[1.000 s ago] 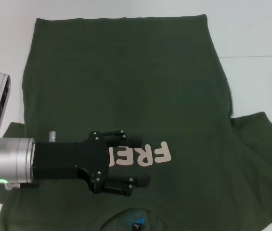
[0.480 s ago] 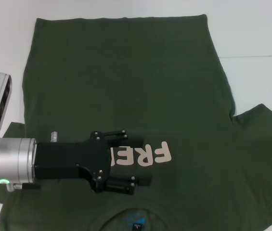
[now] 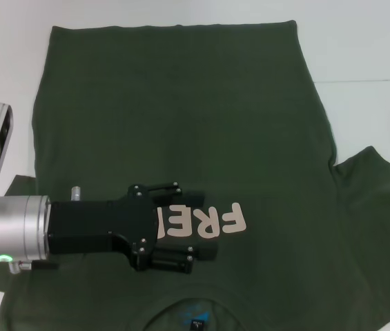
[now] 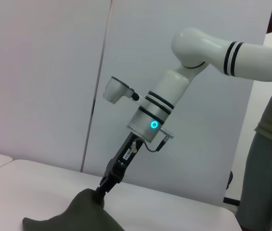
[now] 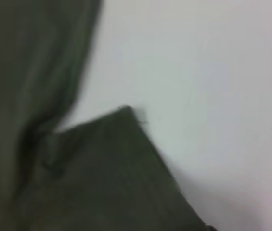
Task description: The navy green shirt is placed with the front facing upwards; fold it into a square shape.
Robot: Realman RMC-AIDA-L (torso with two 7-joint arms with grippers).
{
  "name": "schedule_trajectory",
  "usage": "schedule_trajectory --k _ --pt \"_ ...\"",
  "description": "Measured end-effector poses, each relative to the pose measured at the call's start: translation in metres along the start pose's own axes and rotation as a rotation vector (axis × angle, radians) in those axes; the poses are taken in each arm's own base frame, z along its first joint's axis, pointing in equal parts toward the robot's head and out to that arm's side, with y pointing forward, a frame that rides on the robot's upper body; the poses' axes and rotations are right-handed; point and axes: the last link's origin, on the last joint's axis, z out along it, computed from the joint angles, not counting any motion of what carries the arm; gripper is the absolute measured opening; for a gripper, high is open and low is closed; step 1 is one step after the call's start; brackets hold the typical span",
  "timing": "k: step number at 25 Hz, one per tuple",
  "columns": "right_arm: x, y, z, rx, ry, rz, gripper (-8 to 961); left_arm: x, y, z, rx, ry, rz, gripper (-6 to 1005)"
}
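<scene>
The navy green shirt (image 3: 181, 117) lies face up on the white table (image 3: 367, 48), with its pale lettering (image 3: 226, 219) and blue neck label (image 3: 195, 316) near me. My left gripper (image 3: 205, 226) hovers over the chest and covers part of the letters; its fingers (image 3: 188, 198) are open with nothing between them. In the left wrist view my right gripper (image 4: 102, 186) is shut on a raised peak of the shirt (image 4: 78, 216). That peak is the right sleeve (image 3: 374, 200), and the right wrist view shows its corner (image 5: 102, 178). The right gripper is outside the head view.
A person in a green top (image 4: 270, 125) stands beyond the table's right side. White wall panels (image 4: 44, 72) rise behind the table. Bare tabletop (image 5: 213, 86) shows beside the sleeve.
The right sleeve's corner has crept up and inward toward the shirt body. My left gripper's fingers are still open; that arm has stayed in place.
</scene>
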Motion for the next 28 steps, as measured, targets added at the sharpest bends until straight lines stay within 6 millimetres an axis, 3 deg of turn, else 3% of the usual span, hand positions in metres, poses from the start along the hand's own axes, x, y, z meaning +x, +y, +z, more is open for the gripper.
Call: schedule_trajectory --k 11,22,28 --pt "-0.034 0.07 -0.017 -0.346 -0.142 -0.115 -1 0.001 0.0 0.0 0.0 0.003 0.001 874" --pt "-0.049 0.15 0.01 -0.475 -0.219 -0.275 0 0.0 0.0 -0.001 0.003 0.005 -0.002 874" --pt "-0.045 0.162 0.023 -0.516 -0.223 -0.277 0 -0.002 0.002 -0.002 0.008 0.009 -0.009 875"
